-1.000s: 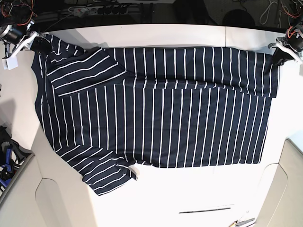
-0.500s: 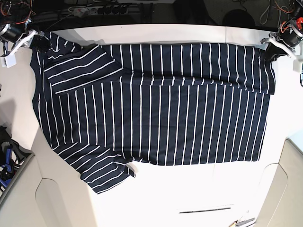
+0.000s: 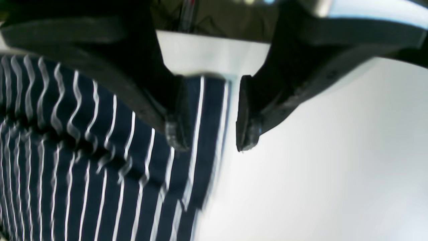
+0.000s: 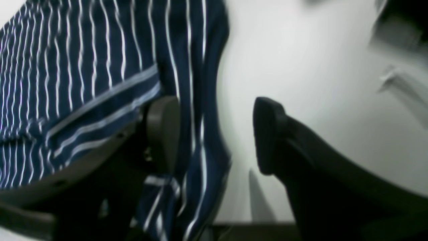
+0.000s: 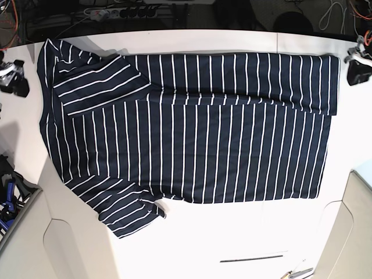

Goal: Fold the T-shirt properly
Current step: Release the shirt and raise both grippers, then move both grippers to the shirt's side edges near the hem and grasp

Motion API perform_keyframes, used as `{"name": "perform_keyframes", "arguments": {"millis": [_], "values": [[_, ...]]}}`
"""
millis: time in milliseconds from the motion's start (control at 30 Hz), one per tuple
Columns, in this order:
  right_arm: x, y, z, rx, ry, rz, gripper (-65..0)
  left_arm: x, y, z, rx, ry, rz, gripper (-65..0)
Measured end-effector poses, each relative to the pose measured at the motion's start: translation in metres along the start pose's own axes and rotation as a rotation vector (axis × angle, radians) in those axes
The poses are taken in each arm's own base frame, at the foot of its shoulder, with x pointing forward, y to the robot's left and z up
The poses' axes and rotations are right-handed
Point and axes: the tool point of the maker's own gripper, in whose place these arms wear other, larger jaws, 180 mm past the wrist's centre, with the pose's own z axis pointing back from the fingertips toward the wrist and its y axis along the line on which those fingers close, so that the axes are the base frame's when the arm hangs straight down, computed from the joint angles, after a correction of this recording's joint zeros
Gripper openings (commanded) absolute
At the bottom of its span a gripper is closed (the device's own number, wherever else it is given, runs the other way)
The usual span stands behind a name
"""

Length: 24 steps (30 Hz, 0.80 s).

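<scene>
Both grippers have let go of the far corners since the earlier frames and pulled out to the table's sides, and the shirt (image 5: 186, 128) now lies flat across the table (image 5: 244, 232), its far edge folded toward you in a band, one sleeve tucked onto the body at the far corner on your right arm's side, the other sleeve sticking out at the near edge. Your biggest risk is that band: it sits slightly slanted, so if you fold the near half over it without squaring it, the finished fold comes out crooked. Next, the loose near sleeve can bunch or trail out if you lift the near hem before tucking it in. Your left gripper (image 3: 207, 113) stands with jaws apart, holding nothing, and both fingers are off the shirt, out beyond its corner, but a careless sweep could drag that corner and undo the fold. Your right gripper (image 4: 217, 134) is wide apart too, empty, with no cloth between its fingers; pull away sideways and you won't snag it. Both wrist views are smeared by motion, but neither gripper touches cloth, and the base view shows only slivers of each gripper at its edges.
</scene>
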Motion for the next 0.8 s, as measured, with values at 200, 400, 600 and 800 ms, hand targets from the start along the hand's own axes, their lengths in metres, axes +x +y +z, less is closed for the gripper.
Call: {"name": "perform_keyframes", "arguments": {"millis": [200, 400, 600, 800], "values": [[0.066, -0.008, -0.006, -0.030, -0.168, 0.049, -30.5, 0.035, -0.004, -0.001, -0.034, -0.112, -0.009, -32.8], [0.097, -0.009, -0.043, 0.012, -0.213, -0.017, -30.5, 0.065, -0.012, -0.007, -0.053, -0.205, -0.027, -29.9], [0.105, 0.003, -0.105, 0.085, -0.184, -0.089, -30.5, 0.074, -0.033, -0.041, -0.089, -0.175, -0.114, -29.9], [0.111, 0.017, -0.156, 0.098, -0.161, -0.085, -30.5, 0.068, -0.047, -0.088, -0.110, -0.104, -0.146, -29.4]]}}
